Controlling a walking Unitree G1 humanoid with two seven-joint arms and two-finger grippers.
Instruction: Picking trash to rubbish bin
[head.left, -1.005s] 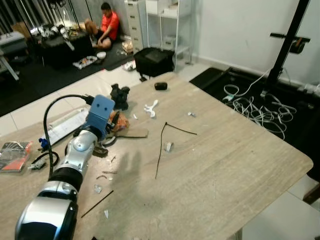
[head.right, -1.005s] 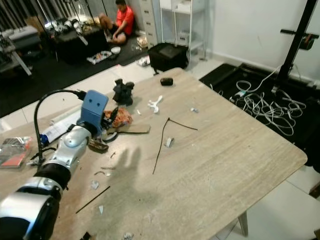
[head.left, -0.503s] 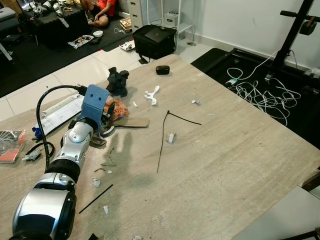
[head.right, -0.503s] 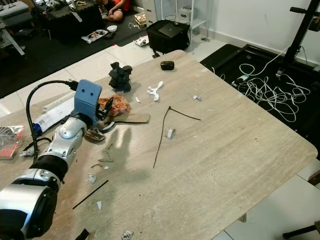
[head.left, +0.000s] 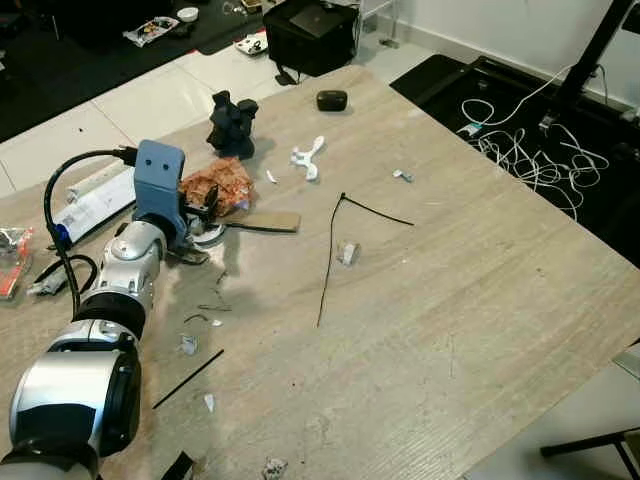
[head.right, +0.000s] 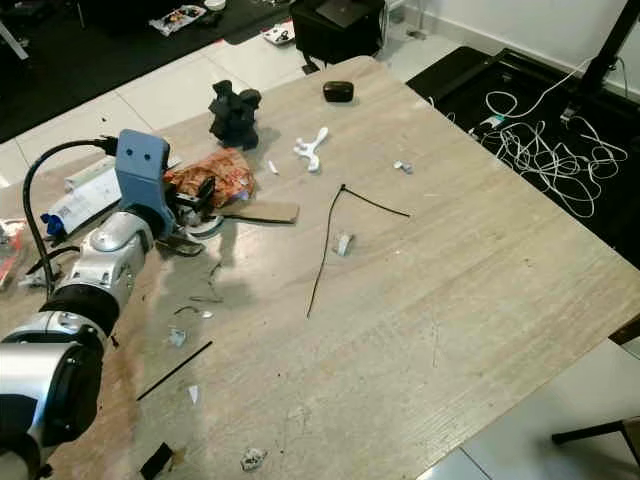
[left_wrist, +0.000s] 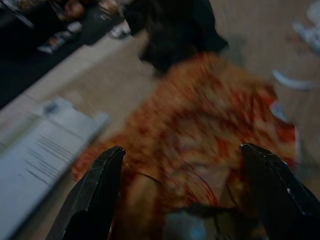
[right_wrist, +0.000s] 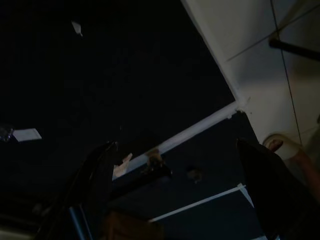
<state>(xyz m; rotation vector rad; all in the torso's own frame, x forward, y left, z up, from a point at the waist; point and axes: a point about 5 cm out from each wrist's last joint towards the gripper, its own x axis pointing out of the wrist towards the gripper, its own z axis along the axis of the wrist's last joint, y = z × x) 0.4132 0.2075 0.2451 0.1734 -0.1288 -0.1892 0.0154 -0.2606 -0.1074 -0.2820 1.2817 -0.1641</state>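
**Left gripper spread at the orange wrapper**

Left gripper (left_wrist: 182, 195) is seen with its two black fingers spread wide, nothing held between them, and is aimed at the crumpled orange wrapper (head.left: 215, 185) lying on the wooden table (head.left: 480, 300). In the head views the gripper is placed just beside the wrapper's near edge. A flat strip of brown card (head.left: 265, 221) is laid beside the wrapper, and a dark lumpy object (head.left: 231, 120) is stood just beyond it. A white plastic piece (head.left: 307, 157), a long thin black tie (head.left: 335, 245) and small scraps (head.left: 347, 253) are scattered further across the tabletop. The right gripper (right_wrist: 175, 190) is hung in shade with its fingers apart, over dark floor.
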